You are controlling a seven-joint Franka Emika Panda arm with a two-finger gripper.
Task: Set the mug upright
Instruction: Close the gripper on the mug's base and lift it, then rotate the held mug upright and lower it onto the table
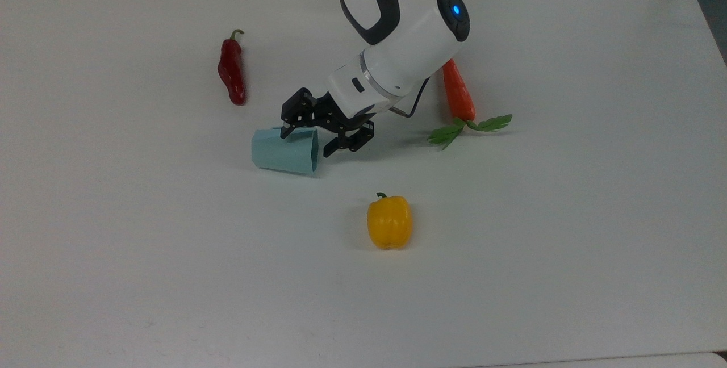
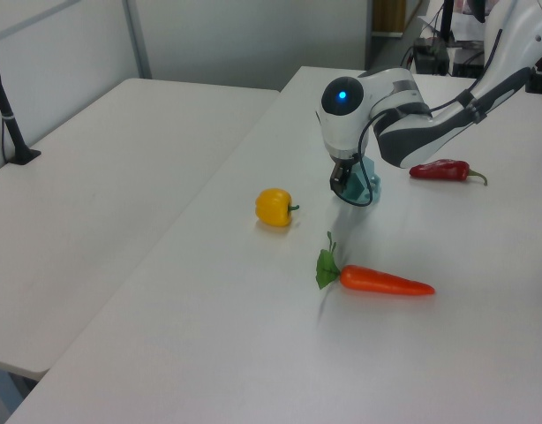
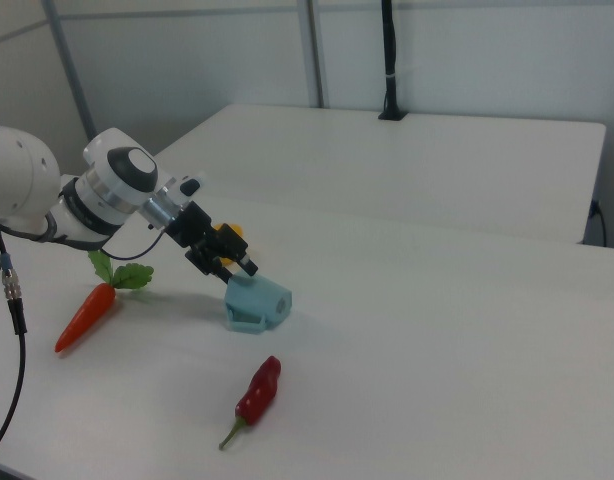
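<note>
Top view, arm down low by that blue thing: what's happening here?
A Franka arm has its claw open at the rim end of the pale blue mug, which lies on its side on the white table. One finger is above the mug's wall, the other off its open end. Nothing is gripped yet. A red chili, carrot and yellow pepper lie around it.

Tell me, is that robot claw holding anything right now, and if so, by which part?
Nothing is held yet. The open gripper straddles the wide rim end of the mug, which lies on its side on the table; the fingers have not closed on it.
</note>
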